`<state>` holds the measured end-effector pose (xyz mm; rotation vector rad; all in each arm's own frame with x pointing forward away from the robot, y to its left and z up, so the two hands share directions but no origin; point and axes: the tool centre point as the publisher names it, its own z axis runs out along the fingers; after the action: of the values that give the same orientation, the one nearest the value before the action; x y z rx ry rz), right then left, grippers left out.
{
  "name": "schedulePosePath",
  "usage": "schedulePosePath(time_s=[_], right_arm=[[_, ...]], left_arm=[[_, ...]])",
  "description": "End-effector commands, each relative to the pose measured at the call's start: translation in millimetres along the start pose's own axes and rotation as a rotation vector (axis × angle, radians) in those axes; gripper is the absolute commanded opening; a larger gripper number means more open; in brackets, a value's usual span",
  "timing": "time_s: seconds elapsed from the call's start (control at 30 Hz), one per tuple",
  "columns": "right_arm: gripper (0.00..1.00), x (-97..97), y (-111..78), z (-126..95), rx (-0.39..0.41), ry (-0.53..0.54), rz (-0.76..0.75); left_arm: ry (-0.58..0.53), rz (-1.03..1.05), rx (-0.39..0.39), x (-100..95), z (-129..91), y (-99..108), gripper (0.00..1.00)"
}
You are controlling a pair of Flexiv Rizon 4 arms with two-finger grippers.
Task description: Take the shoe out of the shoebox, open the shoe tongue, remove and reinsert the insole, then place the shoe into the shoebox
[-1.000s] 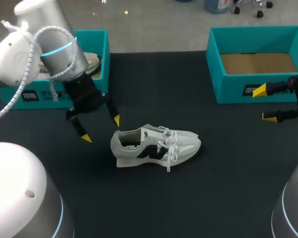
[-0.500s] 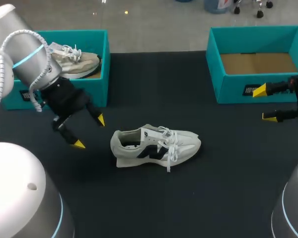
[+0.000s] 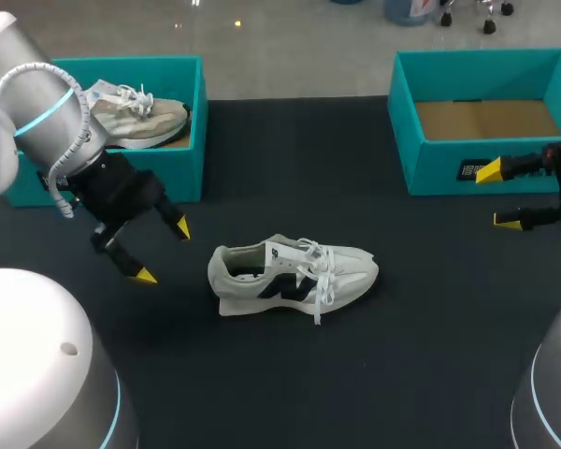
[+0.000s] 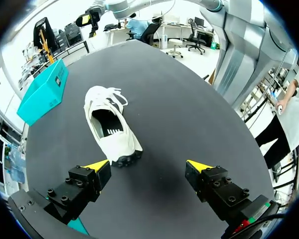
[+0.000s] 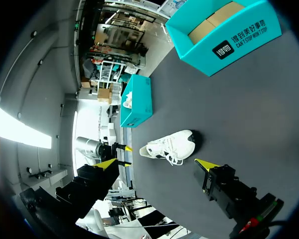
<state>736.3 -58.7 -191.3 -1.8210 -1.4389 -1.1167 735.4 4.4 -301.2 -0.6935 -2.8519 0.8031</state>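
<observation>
Teal-walled, the left shoebox point(image 3: 183, 170) holds a beige shoe point(image 3: 136, 117). Beside it the left end effector point(image 3: 164, 251) hangs spread wide, empty. The white shoe point(image 3: 290, 276) stands mid-counter point(image 3: 402, 327). By the right shoebox point(image 3: 430, 164), the right end effector point(image 3: 498, 196) gapes empty.

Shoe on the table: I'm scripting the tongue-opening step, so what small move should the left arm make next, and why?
Probably ease the left gripper toward the heel of the shoe to steady it. The shoe lies on the table, heel facing that open gripper, which hangs apart from it; the right gripper, also open, sits farther off by the empty shoebox.
</observation>
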Motion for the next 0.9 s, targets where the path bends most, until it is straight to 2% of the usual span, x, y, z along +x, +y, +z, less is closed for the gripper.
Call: schedulePosePath(time_s=[0.03,0.1,0.13,0.17,0.27,0.3,0.5,0.7,0.8,0.87,0.9], right_arm=[[1.0,0.5,-0.9,0,-0.001,-0.004,0.001],[1.0,0.5,-0.9,0,-0.001,-0.004,0.001],[1.0,0.5,-0.9,0,-0.001,-0.004,0.001],[1.0,0.5,-0.9,0,-0.001,-0.004,0.001],[1.0,0.5,-0.9,0,-0.001,-0.004,0.001],[1.0,0.5,-0.9,0,-0.001,-0.004,0.001],[1.0,0.5,-0.9,0,-0.001,-0.004,0.001],[1.0,0.5,-0.9,0,-0.001,-0.004,0.001],[1.0,0.5,-0.9,0,-0.001,-0.004,0.001],[1.0,0.5,-0.9,0,-0.001,-0.004,0.001],[1.0,0.5,-0.9,0,-0.001,-0.004,0.001]], left_arm=[[-0.004,0.001,-0.002,1.5,0,0,1.0],[-0.004,0.001,-0.002,1.5,0,0,1.0],[-0.01,-0.011,0.043,0.0,2,0,1.0],[-0.047,-0.053,0.035,-1.1,4,1,1.0],[-0.152,-0.159,0.129,-3.5,4,4,1.0],[-0.171,-0.182,0.181,-3.5,4,6,1.0],[-0.278,-0.326,0.271,-4.2,6,19,1.0],[-0.292,-0.344,0.256,-4.3,9,32,1.0],[-0.262,-0.341,0.206,-5.1,11,40,1.0],[-0.219,-0.337,0.099,-7.3,15,44,1.0],[-0.219,-0.337,0.099,-7.3,15,44,1.0]])
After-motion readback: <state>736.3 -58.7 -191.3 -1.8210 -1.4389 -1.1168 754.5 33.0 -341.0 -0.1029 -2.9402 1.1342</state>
